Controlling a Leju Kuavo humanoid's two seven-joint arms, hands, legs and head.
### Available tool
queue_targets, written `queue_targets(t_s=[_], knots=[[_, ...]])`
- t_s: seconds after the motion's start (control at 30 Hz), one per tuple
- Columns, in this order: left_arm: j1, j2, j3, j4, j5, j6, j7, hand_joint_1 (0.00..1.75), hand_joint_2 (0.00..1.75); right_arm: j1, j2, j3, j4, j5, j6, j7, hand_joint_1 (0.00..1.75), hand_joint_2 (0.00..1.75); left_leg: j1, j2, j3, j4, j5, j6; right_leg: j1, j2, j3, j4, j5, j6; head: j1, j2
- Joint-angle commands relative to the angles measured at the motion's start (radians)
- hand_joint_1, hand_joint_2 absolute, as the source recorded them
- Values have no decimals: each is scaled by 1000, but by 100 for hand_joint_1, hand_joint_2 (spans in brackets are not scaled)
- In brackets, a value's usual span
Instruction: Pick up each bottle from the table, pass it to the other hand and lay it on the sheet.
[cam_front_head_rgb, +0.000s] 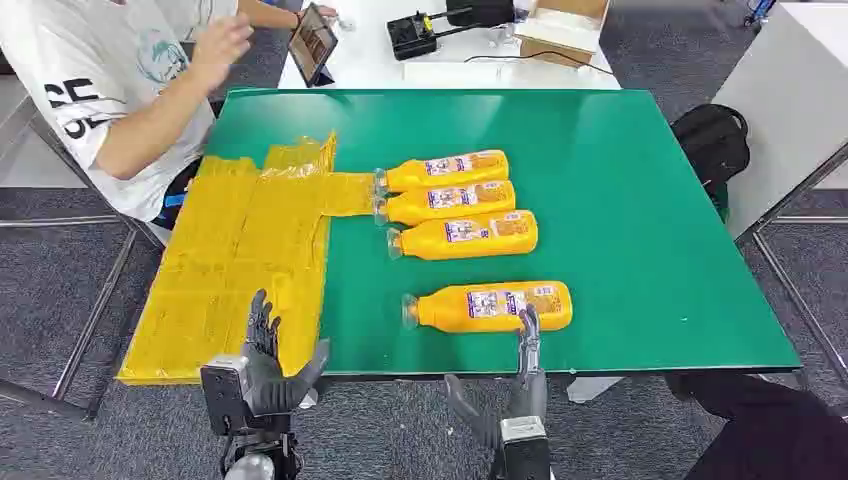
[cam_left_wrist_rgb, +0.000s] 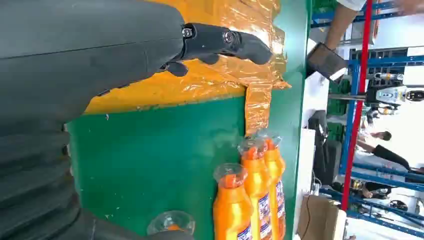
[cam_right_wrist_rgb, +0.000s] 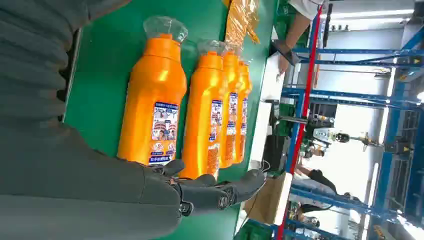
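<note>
Several orange bottles with clear caps lie on their sides on the green table (cam_front_head_rgb: 640, 200), caps toward the yellow sheet (cam_front_head_rgb: 240, 260). The nearest bottle (cam_front_head_rgb: 490, 306) (cam_right_wrist_rgb: 152, 100) lies by the front edge, apart from the other three (cam_front_head_rgb: 450, 203) (cam_right_wrist_rgb: 227, 105) (cam_left_wrist_rgb: 257, 195). My right hand (cam_front_head_rgb: 510, 395) (cam_right_wrist_rgb: 200, 192) hovers open at the table's front edge, its fingertips (cam_front_head_rgb: 529, 330) reaching the nearest bottle's body. My left hand (cam_front_head_rgb: 265, 365) (cam_left_wrist_rgb: 220, 42) is open over the near end of the sheet, holding nothing.
A person (cam_front_head_rgb: 120, 90) in a white shirt sits at the far left beside the sheet. A white table behind holds a tablet (cam_front_head_rgb: 313, 42), a black device (cam_front_head_rgb: 412, 35) and a cardboard box (cam_front_head_rgb: 560, 30). A black bag (cam_front_head_rgb: 712, 140) lies on the floor at right.
</note>
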Motion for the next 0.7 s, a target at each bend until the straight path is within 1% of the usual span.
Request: queue_targets(t_s=[0.03, 0.07, 0.23, 0.27, 0.3, 0.4, 0.43, 0.5, 0.53, 0.6, 0.63, 0.67, 0.7], knots=[[-19, -12, -1, 31, 5, 0, 6, 0, 175, 5, 24, -29, 44, -1, 3, -29, 0, 175, 0, -1, 7, -1, -3, 2, 1, -2, 7, -1, -3, -4, 0, 0], [-19, -12, -1, 31, 5, 0, 6, 0, 175, 5, 24, -29, 44, -1, 3, -29, 0, 175, 0, -1, 4, -1, -2, 1, 1, -2, 5, -1, -2, -3, 0, 0], [-16, -12, 4, 27, 5, -1, 6, 0, 175, 6, 24, -38, 45, 1, 7, -26, 0, 175, 0, -1, 6, -1, -2, 1, 1, -2, 6, -1, -2, -3, 0, 0], [-16, -12, 4, 27, 5, -1, 6, 0, 175, 6, 24, -38, 45, 1, 7, -26, 0, 175, 0, -1, 2, -1, -1, 1, 1, -2, 3, -1, -1, -2, 0, 0], [-16, -12, 4, 27, 5, -1, 6, 0, 175, 6, 24, -38, 45, 1, 7, -26, 0, 175, 0, -1, 5, -1, -2, 1, 1, -2, 6, -1, -2, -3, 0, 0], [-16, -12, 4, 27, 5, -1, 6, 0, 175, 6, 24, -38, 45, 1, 7, -26, 0, 175, 0, -1, 4, -1, -1, 1, 1, -2, 4, -1, -2, -2, 0, 0], [-15, -12, 5, 24, 5, -1, 5, 0, 175, 6, 24, -42, 42, 8, 10, -24, 0, 175, 0, -1, 6, -1, -2, 1, 1, -2, 6, -1, -3, -3, 0, 0], [-14, -12, 7, 19, 3, -3, 3, 0, 175, 10, 24, -52, 24, 39, 8, -17, 0, 175, 0, -1, 3, -1, -1, 1, 1, -2, 3, -1, -1, -2, 0, 0], [-14, -12, 10, 15, 1, -3, 2, 0, 175, 13, 24, -59, 4, 76, 2, -4, 0, 175, 0, -1, 6, -1, -2, 2, 1, -3, 6, -1, -3, -3, 0, 0], [-14, -12, 17, 9, -8, -10, -3, 0, 175, 21, 24, -75, -59, 162, -12, 35, 0, 175, 0, -1, 2, 0, -1, 1, 0, -2, 2, 0, -1, -2, 0, 0], [-14, -12, 19, 7, -11, -16, -5, 0, 175, 24, 24, -81, -92, 196, -6, 38, 0, 175, 0, -1, 1, 0, -1, 1, 0, -2, 1, 0, -1, -1, 0, 0], [-20, -12, 21, 11, -13, -28, -7, 0, 175, 28, 24, -95, -157, 267, 5, 67, 0, 175, 0, -1, 3, 0, -2, 1, 0, -2, 3, 0, -2, -3, 0, 0], [-23, -12, 21, 13, -13, -26, -7, 0, 175, 27, 24, -102, -186, 279, 22, 93, 0, 175, 0, -1, 2, 1, -2, 1, 0, -2, 2, 1, -2, -2, 0, 0]])
